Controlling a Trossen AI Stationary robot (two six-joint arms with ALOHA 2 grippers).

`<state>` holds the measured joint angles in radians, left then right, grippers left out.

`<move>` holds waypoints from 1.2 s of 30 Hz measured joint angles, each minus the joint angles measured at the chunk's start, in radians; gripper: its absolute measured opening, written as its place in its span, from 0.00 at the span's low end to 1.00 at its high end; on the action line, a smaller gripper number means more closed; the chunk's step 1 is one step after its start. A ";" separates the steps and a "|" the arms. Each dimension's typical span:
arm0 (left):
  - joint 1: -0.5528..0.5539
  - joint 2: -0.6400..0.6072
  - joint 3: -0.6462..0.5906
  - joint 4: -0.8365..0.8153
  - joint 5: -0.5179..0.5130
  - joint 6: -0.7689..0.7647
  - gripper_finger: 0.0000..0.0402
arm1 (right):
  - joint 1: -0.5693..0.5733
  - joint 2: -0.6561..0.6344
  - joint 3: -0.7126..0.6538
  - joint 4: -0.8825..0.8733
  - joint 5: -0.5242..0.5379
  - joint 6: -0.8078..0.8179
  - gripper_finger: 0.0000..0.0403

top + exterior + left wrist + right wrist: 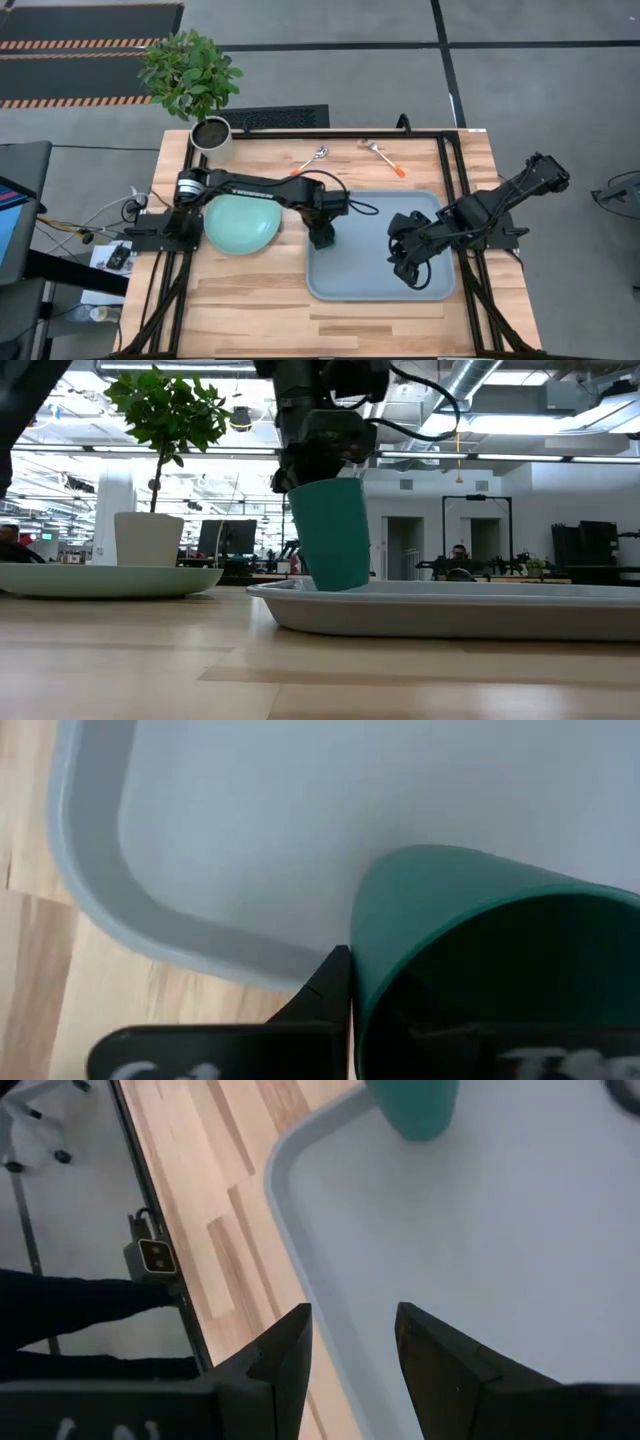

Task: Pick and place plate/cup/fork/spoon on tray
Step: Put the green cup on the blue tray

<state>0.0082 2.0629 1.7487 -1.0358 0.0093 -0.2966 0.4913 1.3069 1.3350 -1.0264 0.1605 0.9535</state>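
My left gripper is shut on the dark-green cup over the left part of the blue-grey tray. In the high view the gripper hides the cup. My right gripper hangs open and empty over the tray's right part; in its wrist view its fingers stand above the tray's rim. The mint-green plate lies on the table left of the tray. The spoon and the fork lie on the table beyond the tray's far edge. My left gripper holds the cup by its rim wall, one finger outside and the other seemingly inside the cup. The fingers come from above, pointing down. The cup stands a little tilted, and its bottom edge shows just above the tray's near rim, but I cannot tell whether it rests on the tray floor.
A white plant pot with a green plant stands at the table's far left corner. The tray floor between the two grippers is bare. A dark frame runs along the table's edges. A person's dark sleeve shows beyond the table.
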 joint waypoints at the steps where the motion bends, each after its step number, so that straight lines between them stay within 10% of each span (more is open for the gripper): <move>1: 0.000 0.011 0.017 -0.013 0.007 0.010 0.00 | 0.000 0.000 0.000 0.000 0.001 0.000 0.42; 25: -0.013 0.016 0.071 0.059 0.058 0.068 0.46 | -0.002 0.000 0.000 -0.006 0.065 -0.007 0.42; 36: -0.014 -0.003 0.287 -0.167 0.057 0.121 0.49 | -0.056 0.017 0.001 -0.010 0.118 -0.018 0.42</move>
<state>-0.0056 2.0602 2.0362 -1.2030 0.0663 -0.1755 0.4357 1.3242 1.3361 -1.0361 0.2786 0.9356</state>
